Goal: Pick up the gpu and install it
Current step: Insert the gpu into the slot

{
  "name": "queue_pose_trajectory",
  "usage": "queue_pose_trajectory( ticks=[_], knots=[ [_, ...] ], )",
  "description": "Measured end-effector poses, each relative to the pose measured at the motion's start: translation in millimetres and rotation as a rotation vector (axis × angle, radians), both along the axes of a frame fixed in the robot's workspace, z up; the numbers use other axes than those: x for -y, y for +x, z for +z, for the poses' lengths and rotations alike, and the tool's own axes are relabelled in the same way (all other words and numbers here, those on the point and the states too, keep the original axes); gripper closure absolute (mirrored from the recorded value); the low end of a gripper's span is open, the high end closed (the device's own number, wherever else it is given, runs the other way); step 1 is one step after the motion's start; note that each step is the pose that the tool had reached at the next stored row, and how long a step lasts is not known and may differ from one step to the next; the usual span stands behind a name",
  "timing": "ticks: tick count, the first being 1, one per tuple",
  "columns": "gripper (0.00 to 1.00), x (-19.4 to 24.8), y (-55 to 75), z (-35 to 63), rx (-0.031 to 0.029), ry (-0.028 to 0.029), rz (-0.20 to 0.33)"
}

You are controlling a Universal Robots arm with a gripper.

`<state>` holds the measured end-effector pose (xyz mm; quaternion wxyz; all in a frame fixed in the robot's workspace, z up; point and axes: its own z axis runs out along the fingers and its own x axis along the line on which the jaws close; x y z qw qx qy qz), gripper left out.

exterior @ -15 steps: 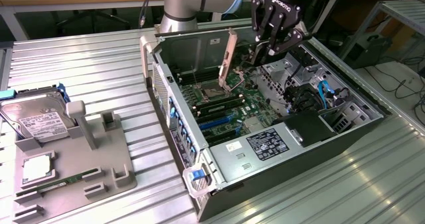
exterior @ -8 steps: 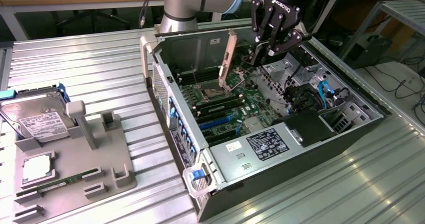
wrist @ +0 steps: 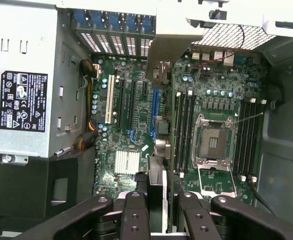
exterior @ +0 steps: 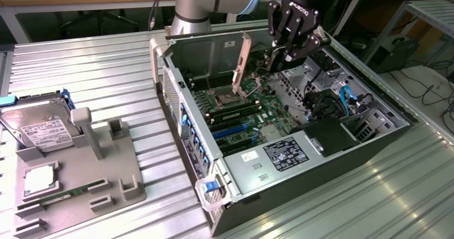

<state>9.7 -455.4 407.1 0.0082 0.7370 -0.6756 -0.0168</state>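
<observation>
The gpu [exterior: 244,54] hangs above the open computer case [exterior: 169,90], standing on edge with its pale bracket strip upright at the end toward the exterior view's left. My gripper [exterior: 284,56] is shut on its other end. In the wrist view the gpu [wrist: 156,190] is edge-on, running away from between my fingers [wrist: 135,217], and its pale bracket [wrist: 170,42] lies at the rear slot openings. It hovers over the motherboard [wrist: 131,115], roughly in line with the blue slot [wrist: 154,107] beside the memory slots. Whether it touches the slot I cannot tell.
A power supply [exterior: 284,151] with a black label fills the case's near end. The bare CPU socket [wrist: 214,142] sits beside the memory slots. On the exterior view's left a grey fixture [exterior: 114,170] holds a hard drive [exterior: 39,127], a CPU [exterior: 40,179] and a memory stick [exterior: 67,196].
</observation>
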Motion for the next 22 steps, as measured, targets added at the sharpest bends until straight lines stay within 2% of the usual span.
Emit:
queue_pose_trajectory(
  ticks=[22],
  knots=[
    [0.73, 0.0, 0.0, -5.5, -0.0003, 0.0000, -0.020]
  ],
)
